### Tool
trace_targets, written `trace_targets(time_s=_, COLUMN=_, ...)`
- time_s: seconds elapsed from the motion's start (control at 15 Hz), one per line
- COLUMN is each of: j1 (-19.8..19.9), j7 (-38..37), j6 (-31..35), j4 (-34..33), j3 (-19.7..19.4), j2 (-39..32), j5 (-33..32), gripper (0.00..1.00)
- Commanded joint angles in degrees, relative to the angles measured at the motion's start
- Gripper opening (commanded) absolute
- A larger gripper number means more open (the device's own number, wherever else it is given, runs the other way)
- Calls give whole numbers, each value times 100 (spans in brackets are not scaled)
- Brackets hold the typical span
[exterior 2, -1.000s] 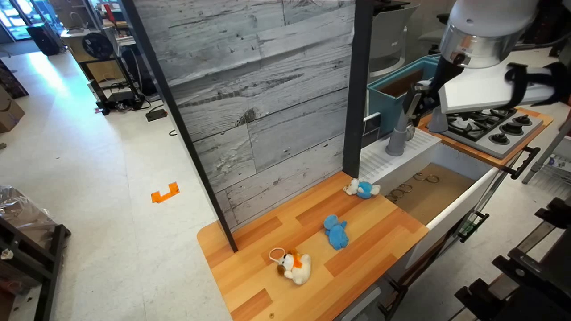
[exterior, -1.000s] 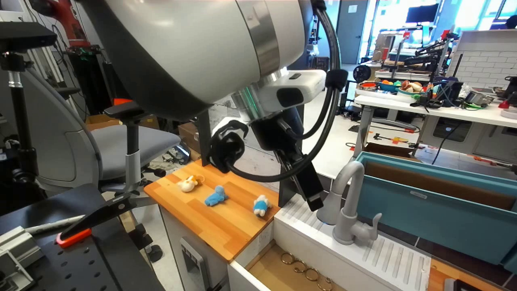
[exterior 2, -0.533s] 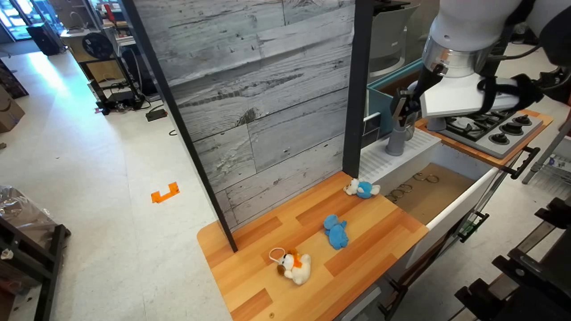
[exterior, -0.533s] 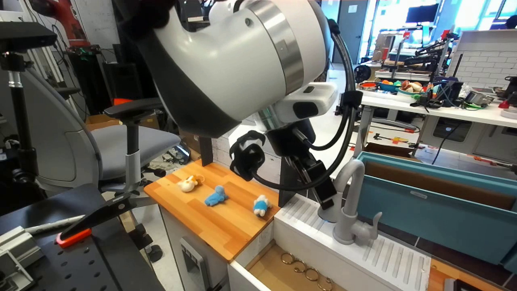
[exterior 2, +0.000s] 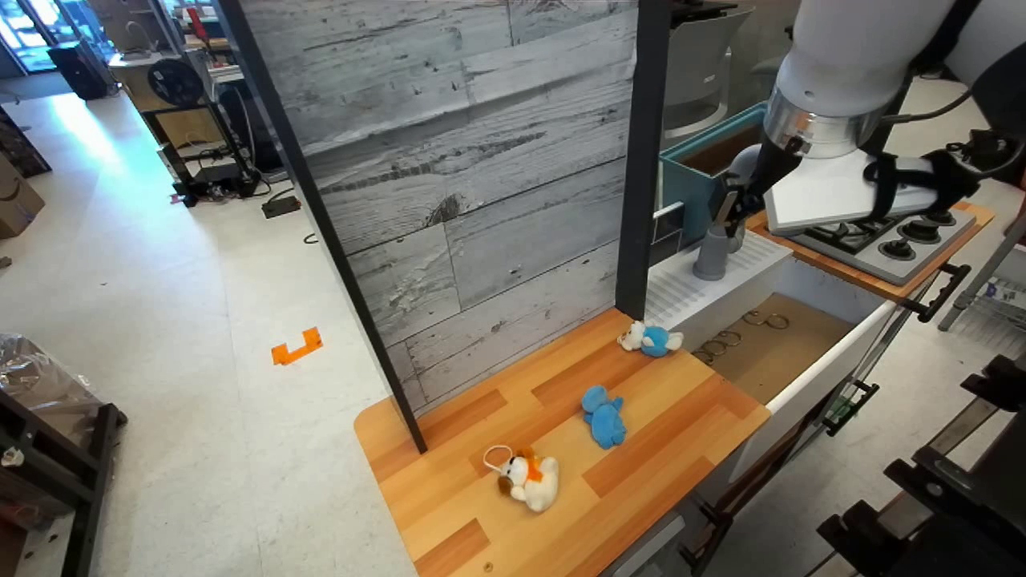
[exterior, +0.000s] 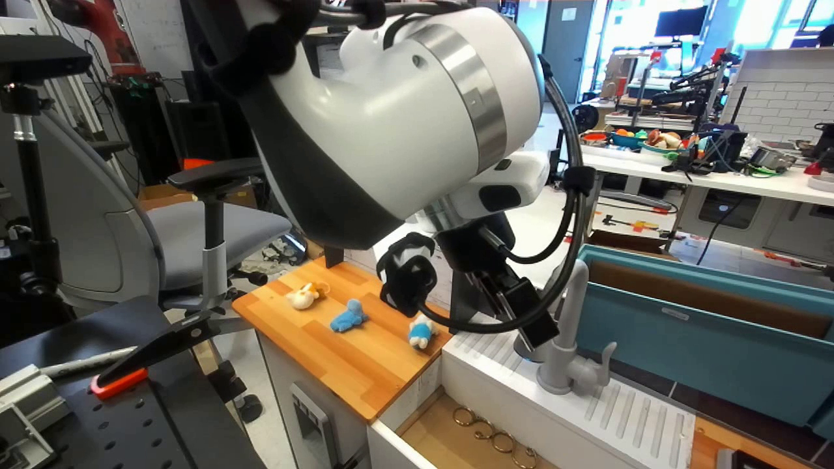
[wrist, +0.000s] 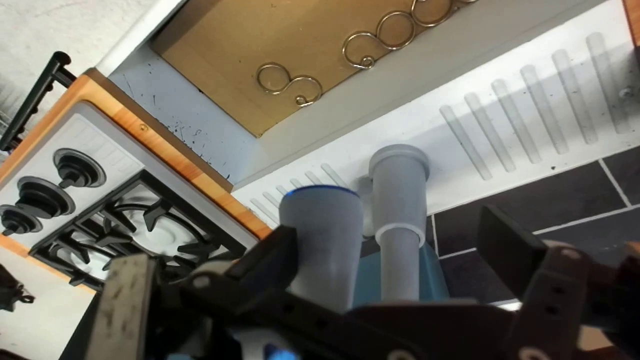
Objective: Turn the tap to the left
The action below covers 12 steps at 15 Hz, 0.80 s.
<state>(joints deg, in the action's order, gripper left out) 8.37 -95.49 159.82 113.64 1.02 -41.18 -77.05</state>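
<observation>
The tap (exterior: 556, 370) is light grey and stands upright on the white ribbed sink ledge. It also shows in an exterior view (exterior 2: 711, 258), partly covered by my gripper. In the wrist view its thick base and upright neck (wrist: 400, 195) are in the middle. The spout's flared end (wrist: 322, 235) hangs to the left of the neck. My gripper (wrist: 392, 250) is open wide, with neck and spout end between its fingers. The left finger overlaps the spout's edge; I cannot tell whether it touches. In both exterior views the gripper (exterior: 539, 335) (exterior 2: 728, 210) is at the tap's neck, tilted downward.
A blue-green bin (exterior: 704, 352) stands behind the tap. The sink basin (exterior 2: 789, 353) holds metal rings. A stove (wrist: 150, 230) lies past the sink. Several plush toys (exterior 2: 605, 417) lie on the wooden counter (exterior 2: 681, 449). A dark post (exterior 2: 643, 160) and a wood-look panel (exterior 2: 481, 184) border it.
My gripper has moved down and toward the tap's neck; in an exterior view it has gone right and lower. The tap looks the same.
</observation>
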Motion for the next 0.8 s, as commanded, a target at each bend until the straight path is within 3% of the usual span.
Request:
trace_targets(time_s=0.0, j1=-101, j7=-388, j6=97, j4=-103, j3=-173, j2=-74, j5=-430, gripper=100)
trace_targets(time_s=0.73, j1=-144, j7=-924, j6=68, j4=-210, j3=-162, j2=-158, j5=-967, gripper=100)
